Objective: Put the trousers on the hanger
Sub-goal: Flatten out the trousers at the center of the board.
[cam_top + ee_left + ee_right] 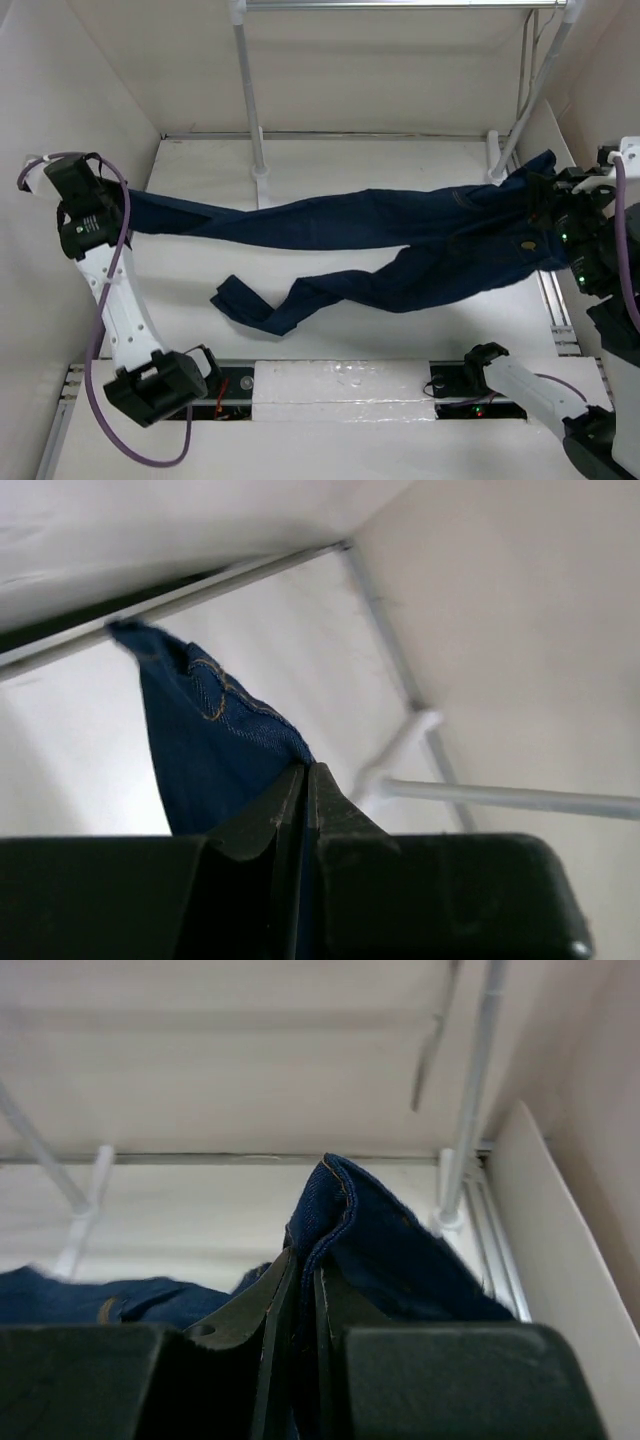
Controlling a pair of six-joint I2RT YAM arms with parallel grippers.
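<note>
We work over a white table (330, 165) with white walls. Our left gripper (305, 780) is pressed together on one leg end of the trousers (380, 225), and our right gripper (303, 1265) pinches a fold at the waist. The cloth stretches between both sets of fingers, its other leg sagging onto the table. The hanger (432, 1060) is not in view.

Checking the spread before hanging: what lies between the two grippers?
The top view shows the trousers between left gripper and right gripper: one leg stretched across, the other sagging onto the table.
</note>
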